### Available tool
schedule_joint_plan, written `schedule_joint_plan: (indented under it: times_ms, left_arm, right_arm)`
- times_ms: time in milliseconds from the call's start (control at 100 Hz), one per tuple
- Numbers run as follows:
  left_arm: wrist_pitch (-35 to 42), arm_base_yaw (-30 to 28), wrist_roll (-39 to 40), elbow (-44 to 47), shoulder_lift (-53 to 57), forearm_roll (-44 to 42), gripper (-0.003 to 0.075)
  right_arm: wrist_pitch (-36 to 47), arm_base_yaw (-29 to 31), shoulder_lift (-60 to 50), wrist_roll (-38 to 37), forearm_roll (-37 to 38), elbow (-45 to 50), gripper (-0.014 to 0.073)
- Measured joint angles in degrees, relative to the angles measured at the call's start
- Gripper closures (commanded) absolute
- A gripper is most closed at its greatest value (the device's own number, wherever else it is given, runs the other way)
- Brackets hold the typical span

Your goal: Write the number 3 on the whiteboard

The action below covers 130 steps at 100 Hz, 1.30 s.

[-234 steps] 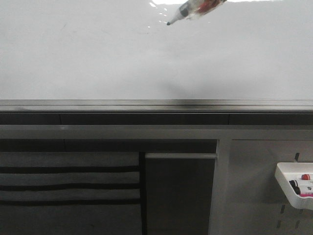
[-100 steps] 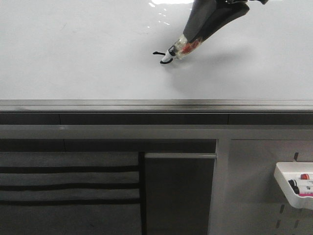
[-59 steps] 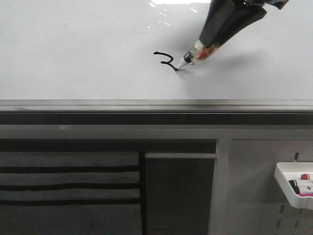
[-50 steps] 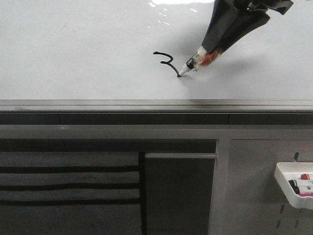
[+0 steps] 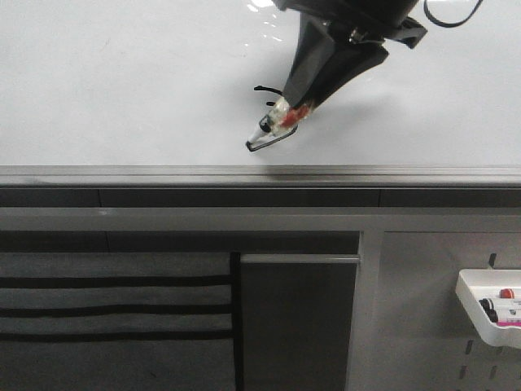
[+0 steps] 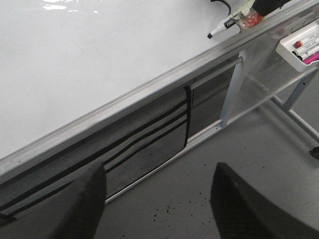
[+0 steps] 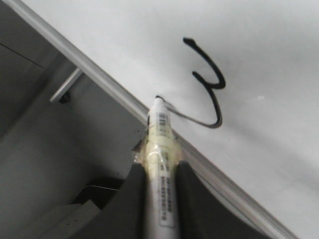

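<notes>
A black 3 [image 7: 207, 84] sits on the whiteboard [image 5: 122, 90]. Right gripper [image 7: 159, 191] pinches a barcode-labelled marker [image 7: 160, 154]; left gripper [image 6: 157, 199] gapes empty. Tray [image 5: 480, 314] holds markers.

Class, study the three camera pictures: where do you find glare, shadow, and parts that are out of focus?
Front view: bright glare at the top edge of the whiteboard, and a soft grey shadow beside the right claw. Left wrist view: glare again at the board's far edge; the left claw fingers are dark and blurred. Right wrist view: the marker is close and soft, the number 3 sharp.
</notes>
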State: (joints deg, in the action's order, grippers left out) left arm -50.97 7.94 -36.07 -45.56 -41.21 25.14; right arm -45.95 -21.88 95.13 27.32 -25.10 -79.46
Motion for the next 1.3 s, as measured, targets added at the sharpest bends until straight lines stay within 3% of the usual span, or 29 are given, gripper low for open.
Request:
schedule_joint_plan:
  times_ms: [170,300,630,950,1120,1300]
  left_arm:
    - [0.00,0.85,-0.10,0.00,0.00,-0.09,0.0298]
    - [0.04,3.82,-1.97,0.00,-0.90,-0.09,0.0298]
    - [0.04,16.40,-9.96,-0.80,-9.73,1.43,0.0298]
    - [2.84,28.24,-11.86,-8.99,-21.11,2.04,0.0298]
    - [4.10,29.27,-13.74,-13.43,-27.03,3.18,0.0298]
    - [4.69,29.27,-19.83,-17.40,-31.65,9.03,0.0298]
  right_arm:
    - [-0.38,-0.05,-0.94,0.81,-0.27,-1.10,0.0650]
    - [-5.23,-0.05,-4.25,5.00,-2.11,-1.22,0.0650]
    - [-23.74,-0.05,-13.64,25.94,-11.69,-1.22,0.0650]
    - [-25.18,-0.05,-17.87,35.48,-12.44,-1.22,0.0650]
    - [-25.18,-0.05,-17.87,43.57,-12.33,-1.22,0.0650]
    - [-25.18,-0.05,-17.87,45.61,-12.33,-1.22,0.0650]
